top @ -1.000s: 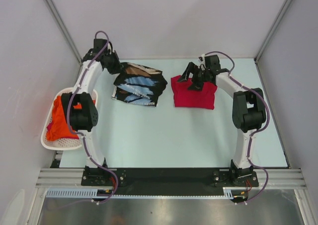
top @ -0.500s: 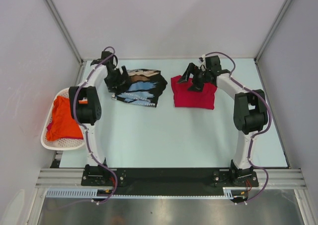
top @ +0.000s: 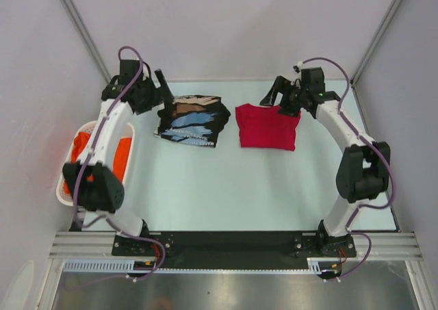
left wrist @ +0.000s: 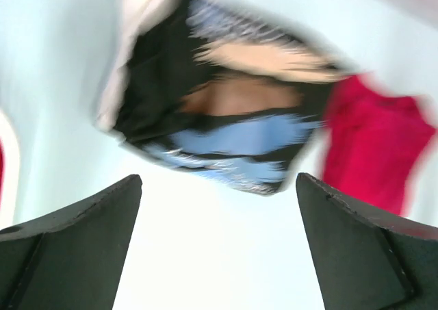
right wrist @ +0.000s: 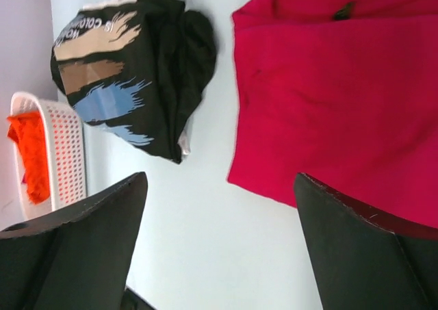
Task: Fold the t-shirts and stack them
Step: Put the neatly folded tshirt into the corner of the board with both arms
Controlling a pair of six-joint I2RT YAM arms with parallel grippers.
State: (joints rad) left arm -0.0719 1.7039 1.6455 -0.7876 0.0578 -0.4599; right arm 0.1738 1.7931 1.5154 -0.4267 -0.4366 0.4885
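With left gripper (left wrist: 219, 180) and right gripper (right wrist: 219, 176) open, folded black t-shirt (top: 191, 120) and red t-shirt (top: 267, 127) await stacking (orange t-shirt (top: 122, 152) in basket (top: 60, 195)).

Blurred ahead of the left tool (left wrist: 217, 183): black printed t-shirt (left wrist: 233, 111), lettering unreadable. Cut off by the frame edge beyond the right tool (right wrist: 220, 178): red t-shirt (right wrist: 335, 98). Partly hidden behind the left arm (top: 102, 146): orange t-shirt (top: 122, 156), basket (top: 60, 190).

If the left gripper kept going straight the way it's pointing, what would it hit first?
Probably the black printed t-shirt lying right ahead of the open left gripper, though the blurred wrist view leaves depth unsure.
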